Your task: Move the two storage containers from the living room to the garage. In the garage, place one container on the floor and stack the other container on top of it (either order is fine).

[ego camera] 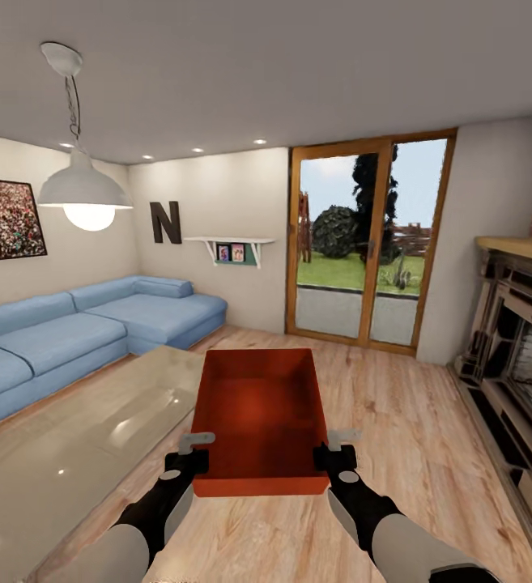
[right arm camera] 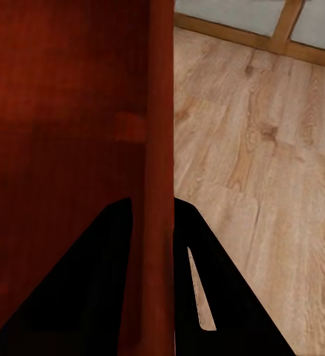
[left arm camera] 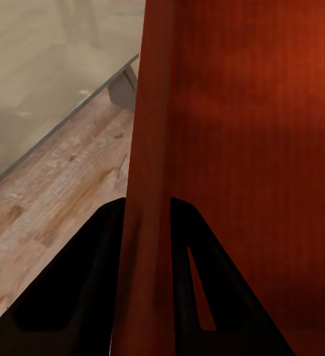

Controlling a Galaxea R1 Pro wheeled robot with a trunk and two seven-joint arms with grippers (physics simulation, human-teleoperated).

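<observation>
I am in the living room, holding one orange-red lidless storage container (ego camera: 259, 405) in front of me above the wood-plank floor. My left gripper (ego camera: 194, 455) is shut on its left side wall (left arm camera: 149, 148), one finger inside the bin and one outside. My right gripper (ego camera: 335, 453) is shut on the right side wall (right arm camera: 159, 133) in the same way. The bin (left arm camera: 251, 148) is empty, and its inner face (right arm camera: 58, 111) shows in the right wrist view. The garage and its floor are out of view.
A glass table (ego camera: 79, 437) stands close on my left, its corner (left arm camera: 122, 85) just beside the bin. Behind it is a blue sofa (ego camera: 71, 332). The brick fireplace (ego camera: 517, 356) lines the right side. Wood-framed glass doors (ego camera: 363, 243) are straight ahead across open plank floor (ego camera: 395, 421).
</observation>
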